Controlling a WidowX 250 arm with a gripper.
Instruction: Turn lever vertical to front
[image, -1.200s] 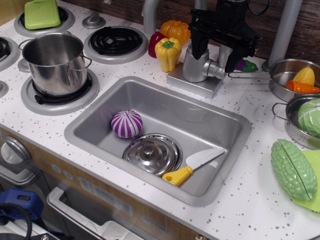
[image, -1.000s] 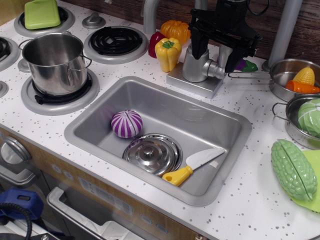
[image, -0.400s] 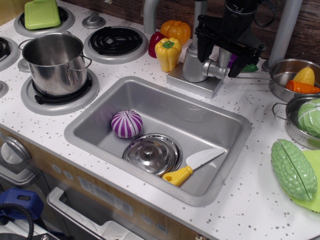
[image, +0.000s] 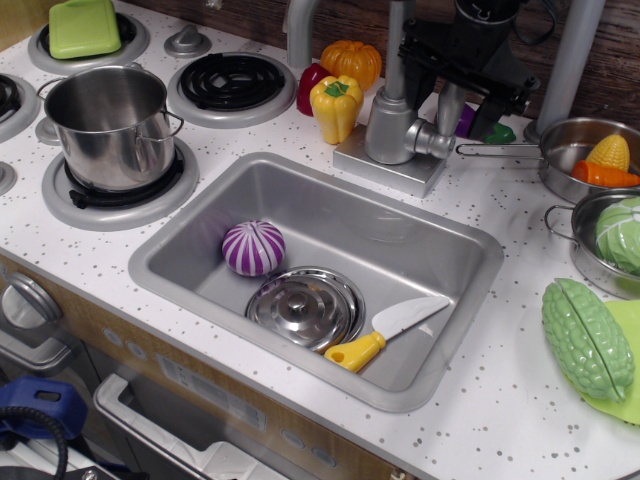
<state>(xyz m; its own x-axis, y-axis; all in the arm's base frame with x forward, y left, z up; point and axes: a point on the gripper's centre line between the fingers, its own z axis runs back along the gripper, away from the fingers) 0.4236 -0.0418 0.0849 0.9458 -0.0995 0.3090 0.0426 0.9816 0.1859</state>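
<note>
The lever (image: 432, 140) is a short silver-grey handle that stands upright at the end of the stub to the right of the faucet's domed base (image: 388, 130) on its square plate (image: 385, 165), behind the sink. My black gripper (image: 462, 92) hangs just above and to the right of the lever, clear of the faucet base. Its jaws stand apart and hold nothing. The thin faucet pipe (image: 396, 45) rises to the left of the gripper.
A thin pan handle (image: 495, 150) runs right from beside the lever to a pan (image: 560, 140) holding corn and carrot. A yellow pepper (image: 336, 105), a red pepper and a pumpkin (image: 352, 60) stand left of the faucet. The sink (image: 480, 300) holds a purple ball, a lid and a knife.
My gripper has lifted and shifted right. It straddled the faucet base and lever before; now it sits higher, above the lever. The lever has not visibly turned.
</note>
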